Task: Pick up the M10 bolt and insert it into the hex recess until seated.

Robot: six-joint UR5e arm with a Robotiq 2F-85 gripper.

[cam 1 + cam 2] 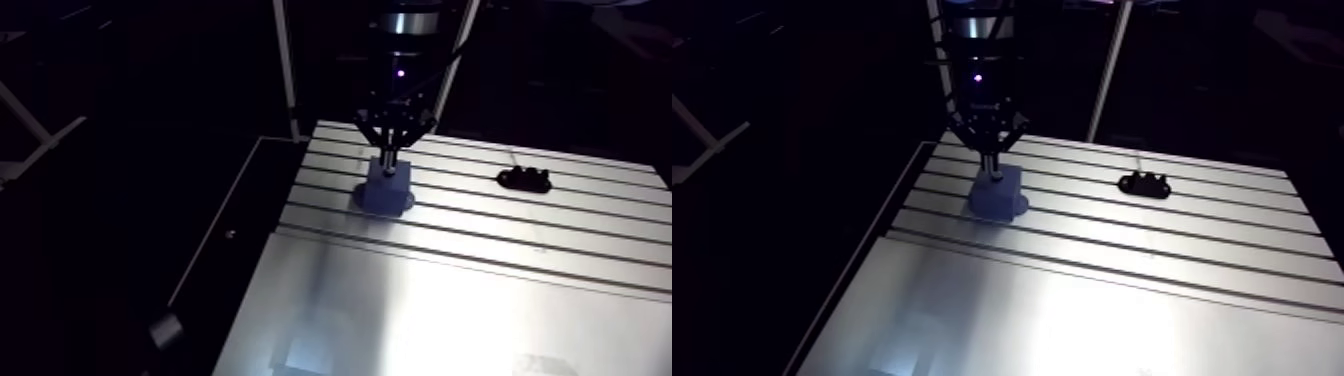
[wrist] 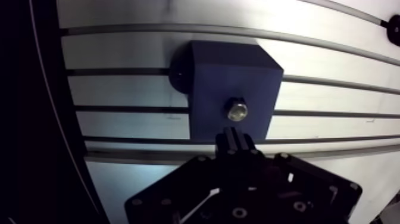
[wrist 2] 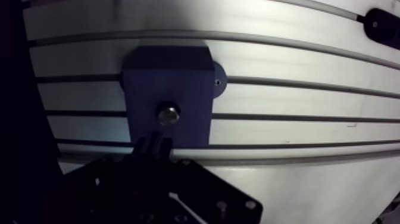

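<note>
**Inspector A:** Surface, from the left?

**Inspector B:** Slotted aluminium table point(image 1: 560, 215), with a smooth plate nearer the arm camera. A blue block point(image 1: 386, 190) sits across the slots towards the left edge. The M10 bolt point(image 2: 236, 111) stands in its top face.

**Inspector A:** The claw?

**Inspector B:** The gripper point(image 1: 390, 153) hangs directly over the bolt. I cannot tell how far open it is, or whether it grips anything.

**Inspector A:** Further right?

**Inspector B:** A small black part point(image 1: 526, 180), well apart from the block.

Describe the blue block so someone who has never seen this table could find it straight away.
On the slotted aluminium table, look under the gripper: the dark blue block stands across the slots. It alone is blue, with the shiny end of a metal bolt showing in its top face; its only neighbour, a low black part, lies apart.
</note>
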